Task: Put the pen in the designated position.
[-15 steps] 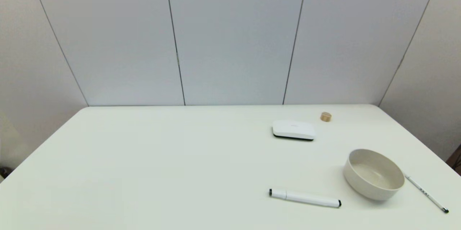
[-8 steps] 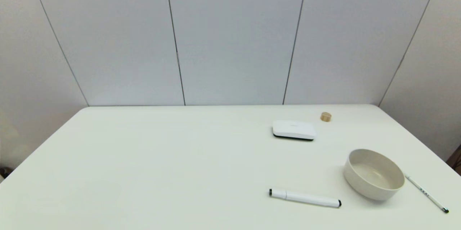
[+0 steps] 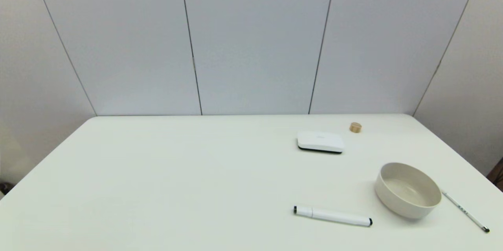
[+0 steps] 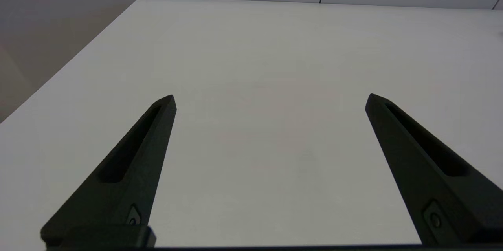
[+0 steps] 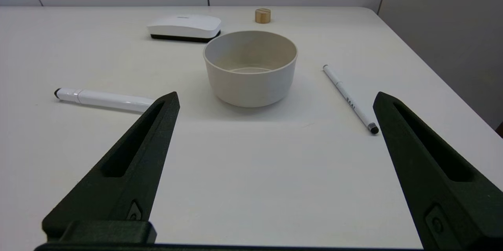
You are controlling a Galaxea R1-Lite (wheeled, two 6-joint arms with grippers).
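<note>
Nothing had moved since the earlier frames; every object lay where it had been. Both arms sat parked at the near edge, out of the head view: the left gripper point(image 4: 271, 99) spread wide over bare white table point(image 3: 177, 172), the right gripper point(image 5: 275, 98) likewise spread, grasping nothing. Nearest lay the thick marker point(image 3: 332, 216), then the beige bowl point(image 3: 408, 190), with the pen point(image 3: 465, 211) just beside it on the right, flat and slanted. Farther back sat a white eraser block point(image 3: 320, 141) and a small wooden cylinder point(image 3: 355, 127). Grey wall panels point(image 3: 255, 39) closed the room behind.
</note>
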